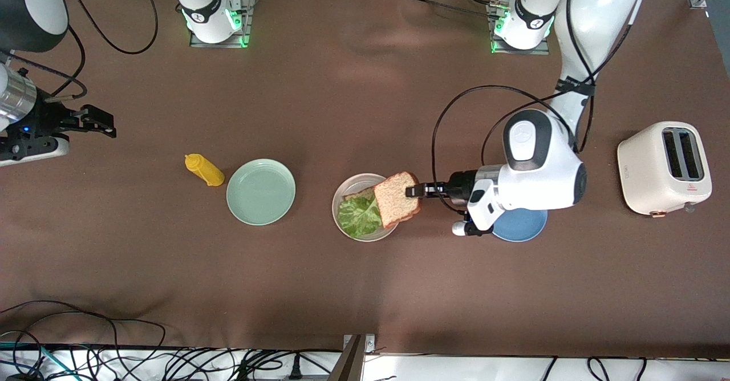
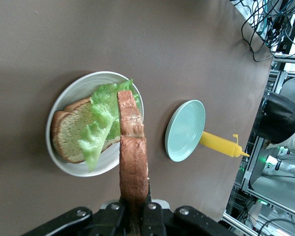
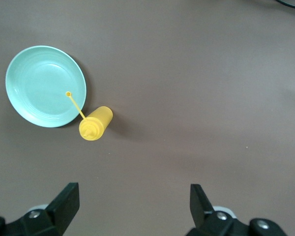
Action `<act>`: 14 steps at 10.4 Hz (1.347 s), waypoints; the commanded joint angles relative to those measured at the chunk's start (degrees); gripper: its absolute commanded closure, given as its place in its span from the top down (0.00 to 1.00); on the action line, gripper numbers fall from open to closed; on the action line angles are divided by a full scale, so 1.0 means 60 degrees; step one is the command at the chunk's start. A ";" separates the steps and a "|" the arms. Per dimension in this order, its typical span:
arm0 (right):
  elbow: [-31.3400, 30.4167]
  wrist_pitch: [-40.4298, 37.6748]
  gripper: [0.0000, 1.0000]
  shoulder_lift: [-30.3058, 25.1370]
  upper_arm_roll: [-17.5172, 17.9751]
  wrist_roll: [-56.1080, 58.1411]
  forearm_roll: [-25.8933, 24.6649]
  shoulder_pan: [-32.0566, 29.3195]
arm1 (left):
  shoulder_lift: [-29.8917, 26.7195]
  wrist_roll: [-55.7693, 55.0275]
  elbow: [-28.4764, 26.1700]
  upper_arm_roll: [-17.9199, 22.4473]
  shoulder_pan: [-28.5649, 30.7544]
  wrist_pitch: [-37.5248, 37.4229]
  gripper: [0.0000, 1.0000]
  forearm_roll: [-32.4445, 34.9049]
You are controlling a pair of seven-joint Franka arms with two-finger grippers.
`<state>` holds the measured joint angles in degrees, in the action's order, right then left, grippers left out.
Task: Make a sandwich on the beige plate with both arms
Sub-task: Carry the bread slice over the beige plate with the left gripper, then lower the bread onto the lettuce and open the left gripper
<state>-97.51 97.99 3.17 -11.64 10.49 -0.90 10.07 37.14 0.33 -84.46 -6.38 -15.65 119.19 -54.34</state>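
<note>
Left end effector (image 1: 421, 190): clenched on my top bread slice (image 1: 397, 198), over beige plate (image 1: 341, 194). Lettuce (image 1: 359, 215) laid. Next: lower flat, release. Right end effector (image 1: 94, 120): released, waiting.

The right gripper (image 3: 132, 204) hangs with its two black fingers (image 3: 66, 199) spread wide over bare brown tablecloth (image 3: 196, 88), and the yellow squeeze bottle (image 3: 95, 124) lies just beside the mint-green plate (image 3: 39, 83), its thin nozzle reaching over the plate's rim.
</note>
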 commanded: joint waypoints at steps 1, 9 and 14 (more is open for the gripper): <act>-0.0770 -0.0013 1.00 -0.1098 0.0241 -0.0678 -0.0187 -0.0067 | 0.0254 -0.0041 0.0204 0.0111 -0.0306 0.0217 0.00 -0.0523; 0.0093 -0.0922 1.00 -0.0589 0.0124 -0.0868 -0.0026 -0.0141 | 0.1104 -0.0055 0.0571 0.0096 -0.1141 0.1519 0.00 -0.1342; 0.0431 -0.0438 1.00 -0.0602 0.0051 -0.1030 0.0209 -0.0126 | 0.1806 -0.0055 0.1316 0.0111 -0.1230 0.1624 0.00 -0.1417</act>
<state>-96.20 95.46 -1.04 -11.35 4.74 -0.68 9.73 44.87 0.25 -80.62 -6.30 -22.19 128.61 -60.69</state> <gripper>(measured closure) 0.000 0.912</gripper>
